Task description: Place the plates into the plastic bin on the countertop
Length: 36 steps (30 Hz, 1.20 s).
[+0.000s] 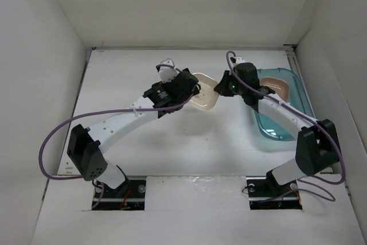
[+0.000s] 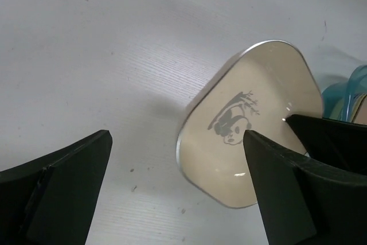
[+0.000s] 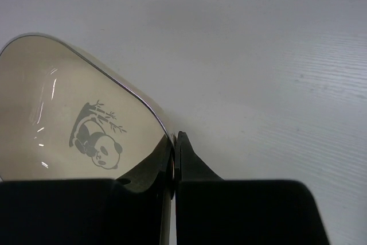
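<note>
A cream plate (image 1: 205,97) with a panda print is held up above the middle of the countertop (image 1: 143,142), left of the teal plastic bin (image 1: 287,120). My right gripper (image 1: 221,89) is shut on the plate's right rim; in the right wrist view the fingers (image 3: 195,167) pinch the rim of the plate (image 3: 69,113). My left gripper (image 1: 194,88) is open and empty at the plate's left side. In the left wrist view the plate (image 2: 258,113) lies tilted between and beyond the open fingers (image 2: 281,193). A brownish plate (image 1: 281,87) lies in the bin. The other plates are out of view.
White walls close in the countertop at the left, back and right. The bin stands against the right wall, and its teal edge shows in the left wrist view (image 2: 344,93). Purple cables loop from both arms over the near half of the surface.
</note>
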Motion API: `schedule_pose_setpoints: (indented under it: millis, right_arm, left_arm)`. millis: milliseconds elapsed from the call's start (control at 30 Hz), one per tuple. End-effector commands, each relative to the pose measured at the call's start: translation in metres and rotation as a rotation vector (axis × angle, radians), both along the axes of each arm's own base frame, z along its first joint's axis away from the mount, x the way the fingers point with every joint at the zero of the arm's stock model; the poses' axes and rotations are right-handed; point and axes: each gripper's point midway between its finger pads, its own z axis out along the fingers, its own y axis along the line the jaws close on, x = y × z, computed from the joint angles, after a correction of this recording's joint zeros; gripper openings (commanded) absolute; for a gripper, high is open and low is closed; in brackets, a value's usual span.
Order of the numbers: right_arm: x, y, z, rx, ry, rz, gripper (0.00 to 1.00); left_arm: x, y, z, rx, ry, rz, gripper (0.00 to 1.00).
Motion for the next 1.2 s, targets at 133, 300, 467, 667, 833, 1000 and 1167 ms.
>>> schedule_pose_setpoints:
  millis: [133,300,467,667,833,1000,1167]
  right_arm:
    - [0.025,-0.113,0.043,-0.106,-0.093,-0.171,0.0]
    - [0.018,-0.232,0.039,-0.224,-0.013,-0.483,0.0]
    - [-0.014,-0.304,0.033,-0.068,-0.007,-0.799,0.0]
    - [-0.035,-0.353,0.04,0.038,-0.098,-1.101,0.0]
    - [-0.026,-0.361,0.02,0.077,-0.025,-1.174,0.0]
    - [-0.015,-0.363,0.01,0.117,0.01,-1.2,0.0]
    - [-0.001,-0.352,0.007,0.124,0.006,-1.157,0.36]
  left_arm:
    - [-0.006,0.004,0.044,-0.027,-0.063,-0.055,1.0]
    - [-0.027,0.031,0.043,0.046,-0.016,-0.053,1.0]
    - [-0.046,0.058,0.047,0.056,-0.028,-0.038,1.0]
    - [-0.059,0.074,0.037,0.084,-0.019,-0.05,1.0]
    - [-0.062,0.079,0.031,0.081,-0.011,-0.049,1.0]
    - [-0.058,0.085,0.023,0.081,-0.022,-0.053,1.0]
    - [-0.055,0.085,0.015,0.084,-0.018,-0.057,1.0]
